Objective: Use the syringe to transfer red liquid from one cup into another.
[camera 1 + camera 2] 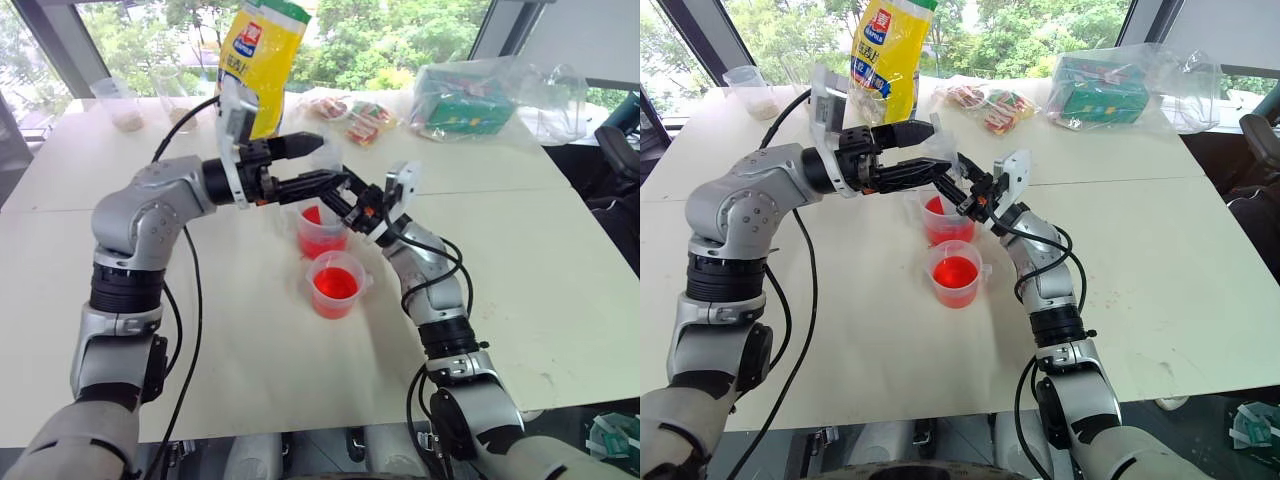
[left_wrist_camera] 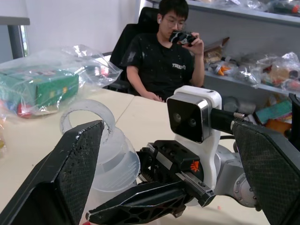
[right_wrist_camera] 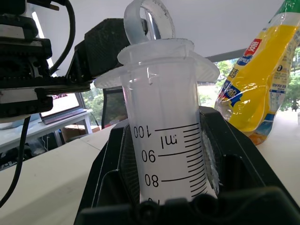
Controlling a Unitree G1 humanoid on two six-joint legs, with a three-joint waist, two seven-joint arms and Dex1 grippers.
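**Clear plastic syringe held upright over the far cup**

The white table carries two cups of red liquid. Over the far cup, the syringe is clamped by the right hand, presumably for drawing. The left hand, spread wide and empty, flanks its plunger.

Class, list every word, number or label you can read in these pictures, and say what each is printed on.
"100", "90", "80" and "ml": scale on the syringe, held in the right pincer.
"TREND", or close to it: the seated person's black shirt.
Yellow bag: red and blue label, characters too blurred to read.
Green box in a clear bag: print too small to read.
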